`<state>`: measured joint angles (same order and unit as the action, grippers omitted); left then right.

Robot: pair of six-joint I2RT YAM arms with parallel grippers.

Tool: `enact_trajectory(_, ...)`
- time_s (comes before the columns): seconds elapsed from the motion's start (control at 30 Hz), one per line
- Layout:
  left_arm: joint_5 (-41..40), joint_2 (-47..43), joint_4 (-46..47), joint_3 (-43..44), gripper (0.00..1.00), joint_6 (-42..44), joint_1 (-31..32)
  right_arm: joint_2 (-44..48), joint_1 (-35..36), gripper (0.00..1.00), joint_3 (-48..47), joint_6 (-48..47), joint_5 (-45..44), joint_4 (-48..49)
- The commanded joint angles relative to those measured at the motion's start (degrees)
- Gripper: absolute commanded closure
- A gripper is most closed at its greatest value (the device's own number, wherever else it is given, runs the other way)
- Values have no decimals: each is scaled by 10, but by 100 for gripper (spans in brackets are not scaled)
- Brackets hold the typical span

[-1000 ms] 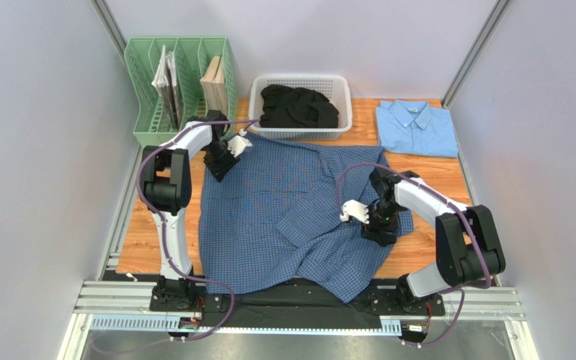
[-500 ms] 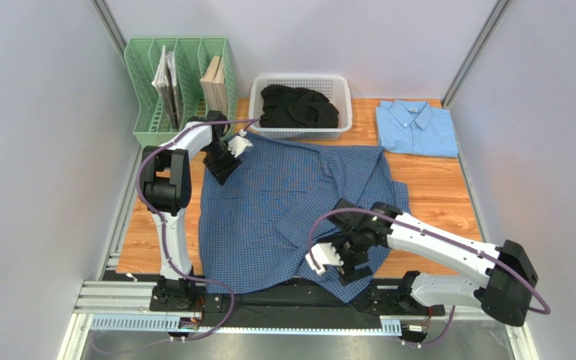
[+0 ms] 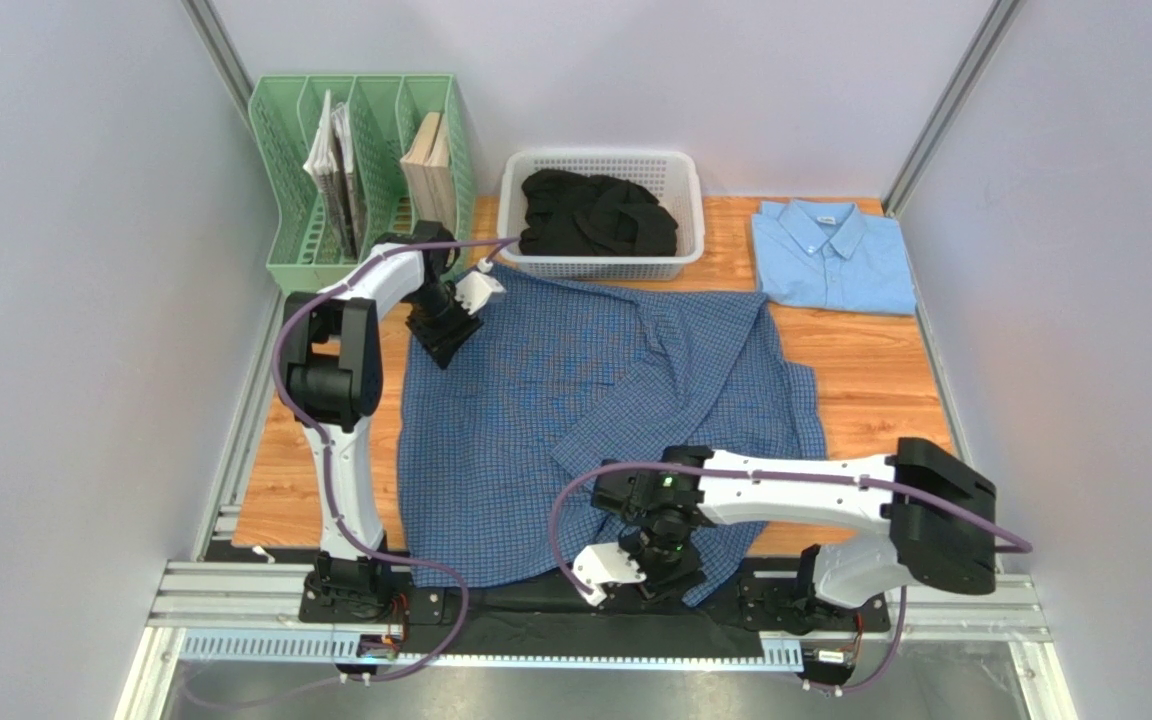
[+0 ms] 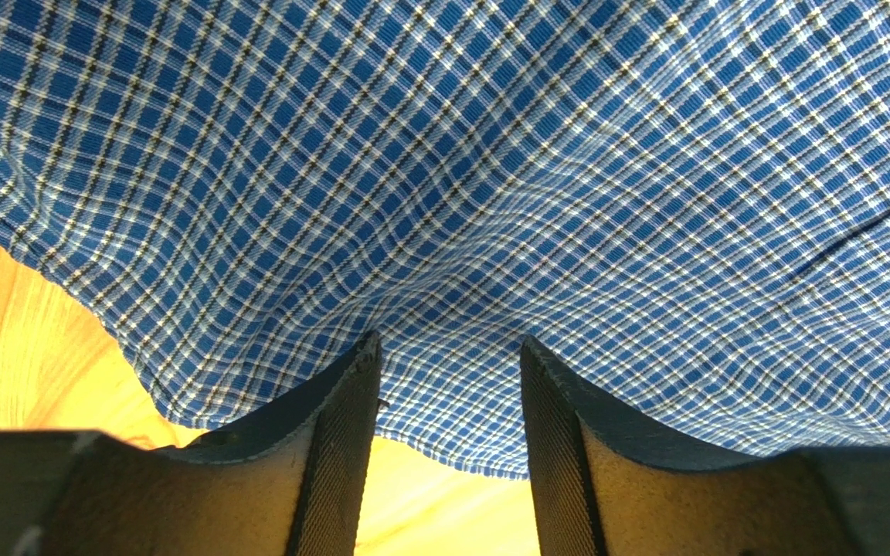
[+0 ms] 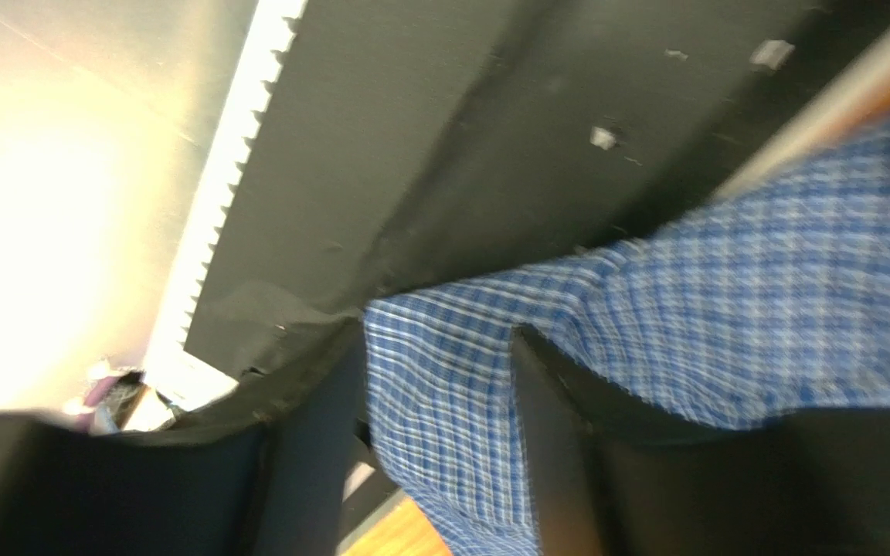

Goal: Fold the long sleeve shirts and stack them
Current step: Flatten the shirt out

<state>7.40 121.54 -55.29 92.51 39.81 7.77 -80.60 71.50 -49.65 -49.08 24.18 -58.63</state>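
Note:
The dark blue checked shirt lies spread on the wooden table, its lower hem hanging over the near edge. My left gripper is open at the shirt's far left corner; in the left wrist view the cloth edge lies between the fingertips. My right gripper is at the near hem, open, and a flap of checked cloth runs between its fingers; this view is blurred. The plain light blue shirt lies folded at the far right.
A white basket holding dark clothes stands at the back middle. A green file rack with books stands at the back left. A black strip and metal rail run along the near edge.
My right arm has swung from the shirt's right sleeve down to the near hem at the table's front edge. The left arm and the shirt have not visibly moved.

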Motion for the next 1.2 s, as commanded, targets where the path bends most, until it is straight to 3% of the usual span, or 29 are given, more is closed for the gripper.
enact_trajectory(0.0, 6, 1, 11, -17, 47, 3, -9, -48, 9, 68, -13, 1, 35, -44)
enact_trajectory(0.07, 4, 3, 14, -17, 48, 4, -11, -52, 8, 79, -8, -20, 35, -69)
enact_trajectory(0.1, 5, 5, 13, -16, 49, 4, -13, -50, 8, 90, -5, -27, 34, -93)
enact_trajectory(0.17, 5, 4, 14, -15, 50, 4, -14, -35, 9, 100, -4, -53, 34, -121)
enact_trajectory(0.3, 6, 6, 19, -14, 53, 4, -17, -4, 22, 100, -12, -87, 38, -201)
enact_trajectory(0.37, 8, 6, 19, -13, 53, 2, -17, 10, 23, 100, -21, -54, 20, -191)
enact_trajectory(0.43, 12, 5, 20, -15, 53, -1, -17, 18, 23, 64, -40, -26, -3, -151)
enact_trajectory(0.5, 15, 5, 21, -17, 53, -3, -17, 10, 23, 39, -54, 20, -18, -95)
enact_trajectory(0.63, 14, -1, 22, -25, 53, -2, -17, -51, 22, 22, -67, 85, -53, -21)
enact_trajectory(0.77, 11, -2, 23, -26, 53, 4, -17, -98, 23, 21, -47, 111, -88, 38)
enact_trajectory(0.83, 12, -2, 25, -25, 53, 4, -16, -127, 23, 26, -34, 109, -103, 59)
enact_trajectory(0.87, 13, -2, 25, -24, 53, 4, -17, -139, 23, 34, -27, 103, -102, 52)
enact_trajectory(0.9, 13, -1, 25, -24, 53, 4, -16, -148, 23, 63, -26, 94, -93, 41)
enact_trajectory(1.0, 13, 2, 26, -23, 57, 4, -16, -161, 24, 100, -25, 65, -54, -22)
enact_trajectory(1.17, 16, 10, 24, -14, 69, 1, -17, -109, 31, 100, -35, -54, 36, -203)
